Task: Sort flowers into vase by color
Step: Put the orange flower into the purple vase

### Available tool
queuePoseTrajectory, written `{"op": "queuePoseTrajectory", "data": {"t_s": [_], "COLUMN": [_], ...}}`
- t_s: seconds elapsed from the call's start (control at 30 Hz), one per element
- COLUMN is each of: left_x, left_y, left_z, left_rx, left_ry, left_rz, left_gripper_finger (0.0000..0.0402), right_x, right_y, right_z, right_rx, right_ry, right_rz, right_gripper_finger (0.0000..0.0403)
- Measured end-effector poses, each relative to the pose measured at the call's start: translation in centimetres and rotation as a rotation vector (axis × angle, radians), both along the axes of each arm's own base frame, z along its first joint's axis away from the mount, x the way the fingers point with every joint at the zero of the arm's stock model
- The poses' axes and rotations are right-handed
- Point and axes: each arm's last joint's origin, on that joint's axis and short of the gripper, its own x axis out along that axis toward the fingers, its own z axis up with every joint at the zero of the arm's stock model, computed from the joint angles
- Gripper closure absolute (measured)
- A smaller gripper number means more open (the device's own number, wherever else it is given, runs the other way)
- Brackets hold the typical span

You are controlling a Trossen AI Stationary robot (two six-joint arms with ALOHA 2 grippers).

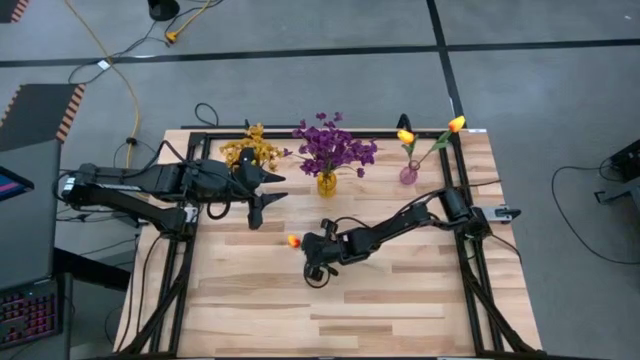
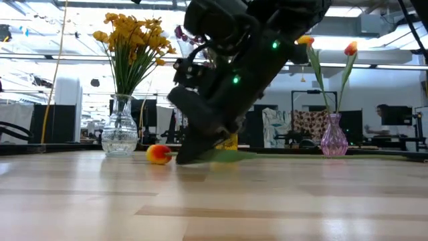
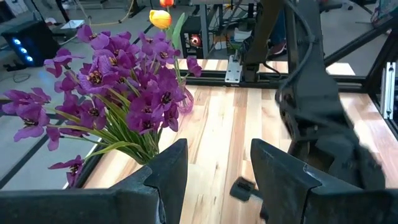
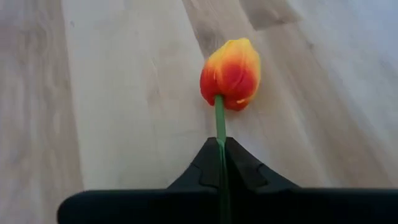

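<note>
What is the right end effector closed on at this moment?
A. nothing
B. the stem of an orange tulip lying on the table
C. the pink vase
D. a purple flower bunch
B: the right end effector pinches the green stem of the orange tulip lying on the table.

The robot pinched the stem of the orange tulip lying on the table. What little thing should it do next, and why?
Probably lift it straight up a little. The right tool is shut on the stem of the orange tulip, whose bloom lies on the wooden table. The two other tulips stand in the pink vase, so this one likely goes there once raised.
</note>
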Motion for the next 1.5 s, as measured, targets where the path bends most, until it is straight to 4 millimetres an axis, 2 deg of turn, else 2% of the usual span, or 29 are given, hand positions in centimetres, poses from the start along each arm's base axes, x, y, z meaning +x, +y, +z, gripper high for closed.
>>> {"op": "queuePoseTrajectory", "data": {"t_s": [0.23, 0.53, 0.67, 0.83, 0.97, 1.23, 1.4, 1.5], "left_x": [-1.0, -2.8, -2.7, -2.3, -1.9, -1.4, -1.5, -1.7], "left_y": [-0.4, -1.8, -2.5, -3.5, -4.3, -5.1, -5.1, -5.0], "left_z": [0.6, 0.1, -1.1, -3.5, -5.1, -8.6, -11.2, -12.2], "left_rx": [0.012, 0.027, 0.054, 0.044, 0.03, -0.003, -0.029, -0.04], "left_ry": [-0.021, 0.056, 0.077, 0.086, 0.042, -0.083, -0.178, -0.217], "left_rz": [-0.021, -0.078, -0.036, -0.067, -0.097, -0.127, -0.125, -0.123], "left_gripper_finger": [0.0237, 0.0237, 0.0237, 0.0237, 0.0237, 0.0237, 0.0237, 0.0237], "right_x": [-1.6, -5.2, -7.6, -10.7, -13.5, -18.6, -21.3, -22.9], "right_y": [-0.4, -0.1, 0.2, 0.6, 0.9, 1.6, 2.2, 2.2], "right_z": [4.5, 11.4, 14.2, 16.9, 18.6, 20.4, 21.0, 20.2], "right_rx": [-0.026, -0.112, -0.169, -0.219, -0.256, -0.3, -0.365, -0.382], "right_ry": [0.027, 0.01, 0.002, -0.002, 0.0, -0.006, -0.075, -0.154], "right_rz": [0.017, 0.066, 0.041, -0.009, -0.072, -0.188, -0.277, -0.321], "right_gripper_finger": [0.0361, 0.0371, 0.037, 0.0371, 0.0371, 0.0371, 0.0371, 0.0371]}}
